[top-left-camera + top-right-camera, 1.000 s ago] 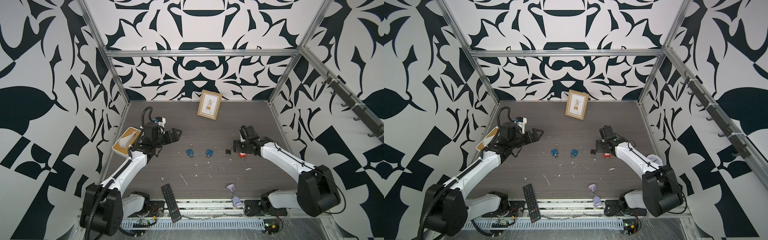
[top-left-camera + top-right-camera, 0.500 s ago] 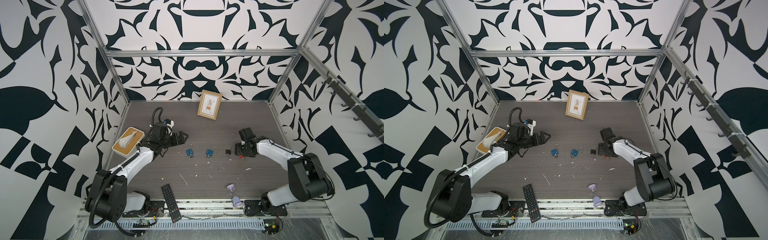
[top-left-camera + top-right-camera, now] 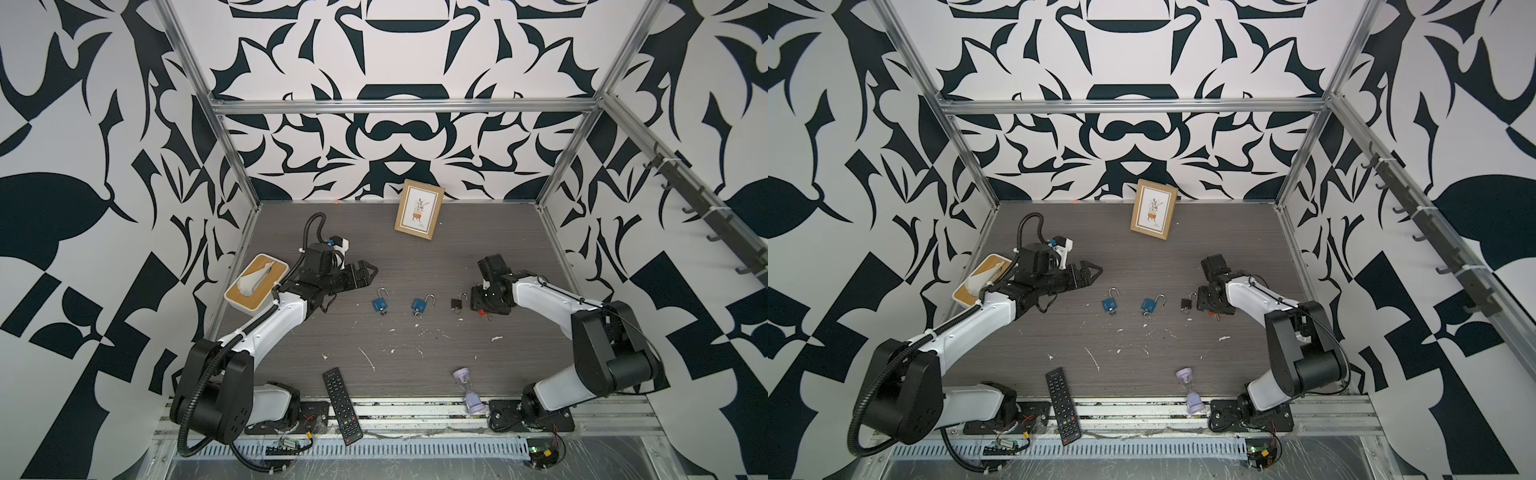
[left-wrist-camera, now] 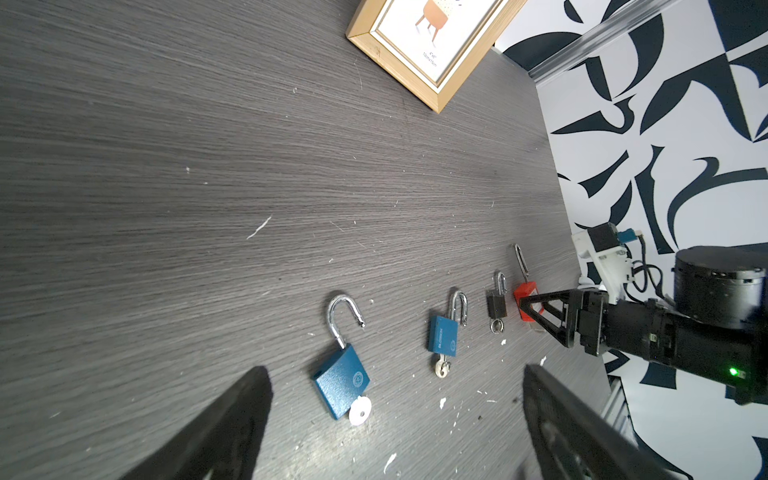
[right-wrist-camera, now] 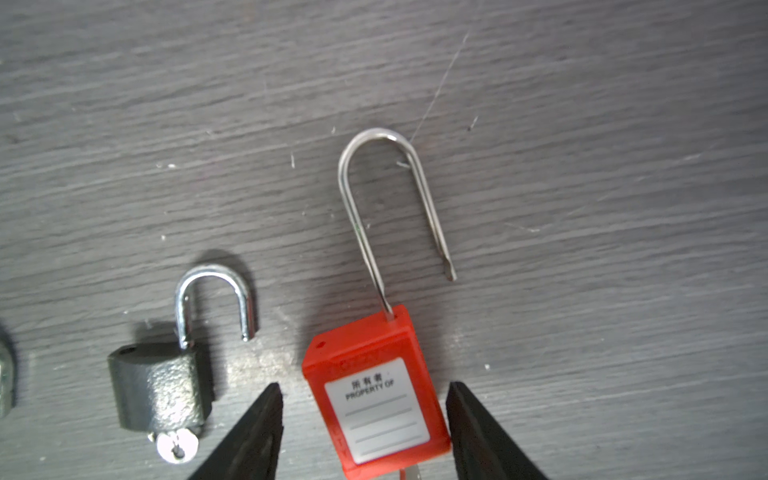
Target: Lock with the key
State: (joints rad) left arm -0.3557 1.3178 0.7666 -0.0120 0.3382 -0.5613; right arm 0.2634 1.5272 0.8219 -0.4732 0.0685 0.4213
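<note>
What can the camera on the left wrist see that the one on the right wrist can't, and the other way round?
Only the left wrist view: two blue padlocks, the picture frame and the right gripper. Only the right wrist view: the white "PROPERTY OF" label on the red padlock, fingers either side of its body. Both: the red padlock and the small grey padlock with its key, shackles open, on the dark table.

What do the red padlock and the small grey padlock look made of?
Red padlock: the body looks like moulded plastic, smooth and matte, with a paper-like label. Its thin shackle is shiny metal.
Grey padlock: probably cast metal with a pebbled, dull finish. Its shackle is chrome-bright.
</note>
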